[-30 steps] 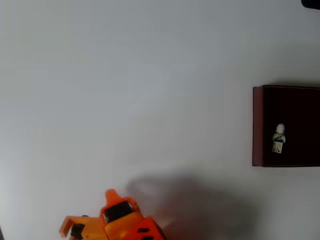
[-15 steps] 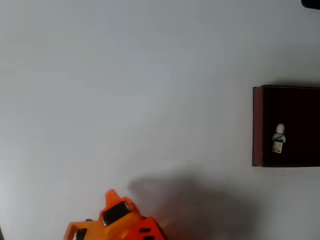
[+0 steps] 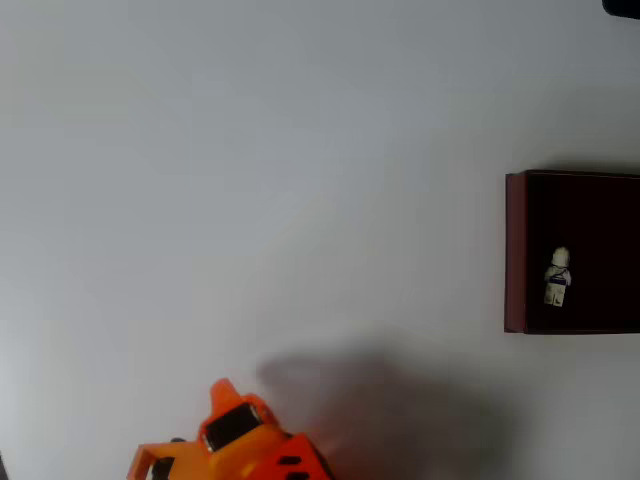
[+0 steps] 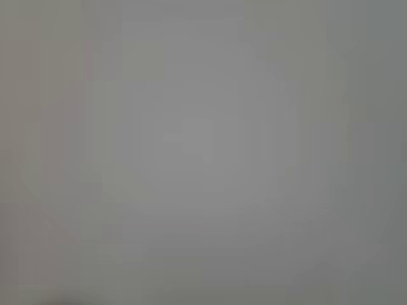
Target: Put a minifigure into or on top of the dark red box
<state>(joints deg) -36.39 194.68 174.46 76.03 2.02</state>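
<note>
Orange plastic at the bottom edge of the overhead view is me: my gripper (image 3: 215,440) and part of my arm poke in there, left of centre, above the white table (image 3: 280,180). From this angle I cannot tell whether my jaws are apart or together; nothing shows between them. A soft grey shadow (image 3: 380,410) lies on the table just to the right of me. My wrist view gives a flat, blurred grey with no edges I can make out. Well apart from me, at the right edge of the overhead view, sits the dark red box (image 3: 515,250), its maroon left wall in sight and its right part cut off by the frame. The minifigure (image 3: 557,277) lies on the near-black floor inside it, pale head toward the top of the picture, clear of the walls.
</note>
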